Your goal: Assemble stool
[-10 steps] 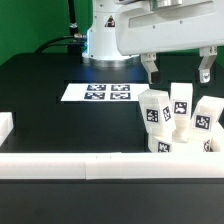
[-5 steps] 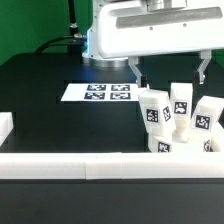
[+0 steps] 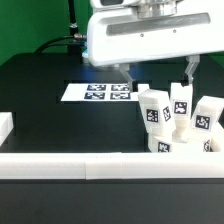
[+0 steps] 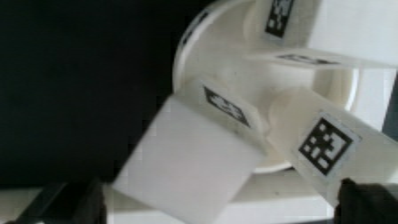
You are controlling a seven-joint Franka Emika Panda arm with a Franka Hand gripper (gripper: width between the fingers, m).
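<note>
White plastic everywhere, so check what you're aiming at: the stool parts sit bunched at the exterior view's right of the marker board (image 3: 105, 93), hard against the front border rail (image 3: 70, 165). Leg blocks (image 3: 153, 108) stand upright and tilted on and around the ring-shaped seat (image 4: 231, 60), splayed apart with gaps between them. The gripper (image 3: 156, 72) hangs above the pile, just past the marker board's right edge, jaws spread wide and holding nothing. My read is you're lining up a pick on one leg. Risk: with the blocks this close together, a descending finger lands on a neighbour and topples it, or wedges between two. The wrist view shows one leg block (image 4: 196, 165) tilted, so a straight-down close may pinch a corner and let it slip.
</note>
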